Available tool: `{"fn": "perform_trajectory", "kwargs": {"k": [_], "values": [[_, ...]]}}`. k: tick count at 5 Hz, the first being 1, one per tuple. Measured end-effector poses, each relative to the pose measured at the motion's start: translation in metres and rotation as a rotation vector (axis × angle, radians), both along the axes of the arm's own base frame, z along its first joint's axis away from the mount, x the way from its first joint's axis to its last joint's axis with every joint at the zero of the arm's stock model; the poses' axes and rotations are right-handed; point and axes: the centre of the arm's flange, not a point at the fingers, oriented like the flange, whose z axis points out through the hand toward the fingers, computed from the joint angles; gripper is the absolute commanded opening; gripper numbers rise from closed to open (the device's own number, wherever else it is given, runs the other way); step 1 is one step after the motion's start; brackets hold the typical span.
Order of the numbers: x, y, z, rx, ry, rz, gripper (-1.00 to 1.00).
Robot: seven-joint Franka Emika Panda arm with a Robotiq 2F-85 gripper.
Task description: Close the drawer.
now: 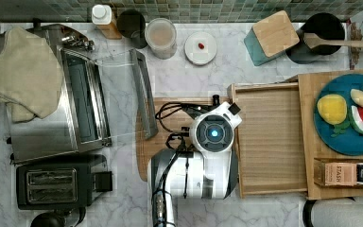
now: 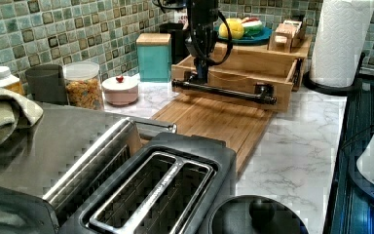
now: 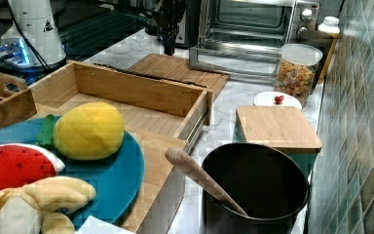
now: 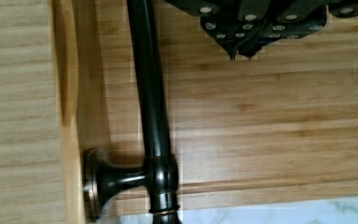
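Observation:
The drawer [image 1: 269, 137] is a shallow light-wood tray. It stands pulled out from the wooden box stand [image 1: 312, 142] toward the top view's left, and nothing lies in it. Its front panel [image 2: 233, 80] carries a black bar handle [image 2: 224, 91]. My gripper [image 2: 200, 73] hangs just outside that handle, over the bamboo cutting board [image 2: 214, 122]. In the wrist view the fingertips [image 4: 234, 51] are pressed together, shut on nothing. They sit beside the handle [image 4: 151, 93], apart from it, on the side away from the drawer front [image 4: 70, 70]. My arm hides the handle in the top view.
A toaster oven [image 1: 75, 99] with its glass door [image 1: 123, 94] folded down lies just beyond the cutting board. A black toaster [image 1: 56, 187] stands nearby. A blue plate [image 1: 345, 142] of plush fruit sits on the stand. Jars line the tiled wall, and a paper towel roll [image 2: 341, 39] stands by the stand.

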Motion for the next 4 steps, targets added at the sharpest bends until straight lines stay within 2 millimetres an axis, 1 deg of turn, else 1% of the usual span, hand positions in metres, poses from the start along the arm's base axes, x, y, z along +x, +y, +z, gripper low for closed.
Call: {"fn": "perform_trajectory", "kwargs": {"k": [1, 2, 3, 4], "values": [[0.004, 0.0, -0.012, 0.002, 0.01, 0.006, -1.0], [0.009, -0.001, -0.028, 0.0, -0.008, 0.006, -1.0], [0.007, 0.0, -0.038, 0.001, 0.002, 0.006, -1.0], [0.007, 0.001, -0.041, -0.012, -0.036, 0.022, -1.0]]}}
